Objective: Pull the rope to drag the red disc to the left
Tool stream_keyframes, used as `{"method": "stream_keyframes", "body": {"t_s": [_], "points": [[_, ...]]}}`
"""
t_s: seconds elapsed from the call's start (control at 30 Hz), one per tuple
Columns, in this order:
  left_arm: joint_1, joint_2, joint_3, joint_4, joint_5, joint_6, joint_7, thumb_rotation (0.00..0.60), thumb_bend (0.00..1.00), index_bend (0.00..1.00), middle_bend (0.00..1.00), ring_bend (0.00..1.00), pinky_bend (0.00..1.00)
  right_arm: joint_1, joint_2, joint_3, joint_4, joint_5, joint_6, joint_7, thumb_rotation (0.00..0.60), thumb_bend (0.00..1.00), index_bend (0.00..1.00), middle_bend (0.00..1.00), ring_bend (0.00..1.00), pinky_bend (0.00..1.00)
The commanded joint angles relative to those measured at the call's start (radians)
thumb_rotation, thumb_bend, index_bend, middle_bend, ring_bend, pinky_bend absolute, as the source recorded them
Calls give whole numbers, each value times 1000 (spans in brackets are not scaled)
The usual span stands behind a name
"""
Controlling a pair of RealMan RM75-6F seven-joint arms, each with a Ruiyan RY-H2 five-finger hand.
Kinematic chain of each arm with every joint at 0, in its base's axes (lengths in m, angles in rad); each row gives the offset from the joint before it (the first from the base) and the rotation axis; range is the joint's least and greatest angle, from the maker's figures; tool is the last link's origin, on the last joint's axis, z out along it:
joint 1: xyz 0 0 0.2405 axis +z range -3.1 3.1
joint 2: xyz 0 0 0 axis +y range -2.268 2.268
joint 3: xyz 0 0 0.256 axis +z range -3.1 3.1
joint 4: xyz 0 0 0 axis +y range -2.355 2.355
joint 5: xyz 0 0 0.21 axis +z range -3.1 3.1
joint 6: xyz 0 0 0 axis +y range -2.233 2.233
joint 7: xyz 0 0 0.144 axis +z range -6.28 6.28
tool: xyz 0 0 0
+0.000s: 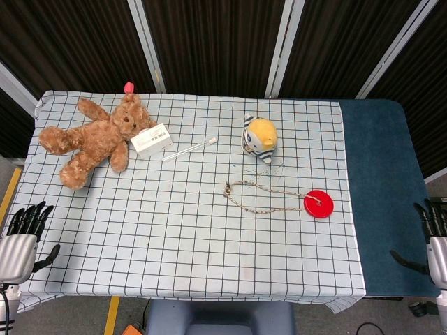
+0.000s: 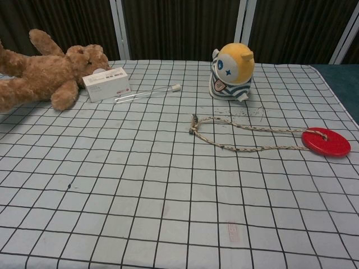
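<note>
Both hands are sitting nearest the camera, low at the table's near edge in the head view. Left hand [image 1: 22, 236] is hovering by the near-left corner of the checked cloth [image 1: 174, 237], fingers apart and grasping nothing. Right hand [image 1: 433, 241] is hanging off the near-right side beside the blue table [image 1: 380, 181], fingers likewise spread and empty. Neither is showing in the chest view.

Taking the disc [image 1: 319, 204] as the landmark: it is lying flat on the cloth, close to the cloth's right edge. From it the rope [image 1: 262, 199] is running leftward in a slack loop, both strands meeting at a knotted end [image 2: 194, 125] well left of the disc. Behind the disc and to its left a yellow plush [image 1: 260, 138] is sitting upright, near the rope but apart from it. Far left of the disc, a teddy bear [image 1: 94, 138] is sprawling, with a white box [image 1: 152, 139] touching it and a thin clear tube [image 1: 188, 149] just beside the box.

By the look of it, the task is not yet begun: the rope is lying untouched and both hands are well apart from it. The step in hand seems to be the approach. Next, a hand would probably need to reach the knotted end, pinch the thin cord off the cloth, then draw left until the slack is taken up and the disc is sliding. The left hand looks better placed for a leftward pull, and bunching the cloth is a risk.
</note>
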Motion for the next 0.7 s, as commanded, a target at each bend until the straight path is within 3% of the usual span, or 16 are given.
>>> {"method": "stream_keyframes", "body": {"t_s": [0.03, 0.3, 0.5, 0.7], "points": [[-1, -4, -3, 3, -5, -2, -4, 600, 333, 0, 0, 0, 0, 1, 2, 0, -4, 0, -1, -5, 600, 29, 0, 0, 0, 0], [-51, -8, -3, -19, 48, -38, 22, 600, 332, 0, 0, 0, 0, -1, 16, 6, -21, 4, 9, -12, 600, 29, 0, 0, 0, 0], [-212, -43, -46, -70, 98, -204, 81, 600, 338, 0, 0, 0, 0, -7, 36, 17, -39, 13, 25, -19, 600, 28, 0, 0, 0, 0], [-385, -151, -102, -54, 94, -384, 165, 600, 347, 0, 0, 0, 0, -7, 49, 25, -45, 23, 23, -20, 600, 29, 0, 0, 0, 0]]}}
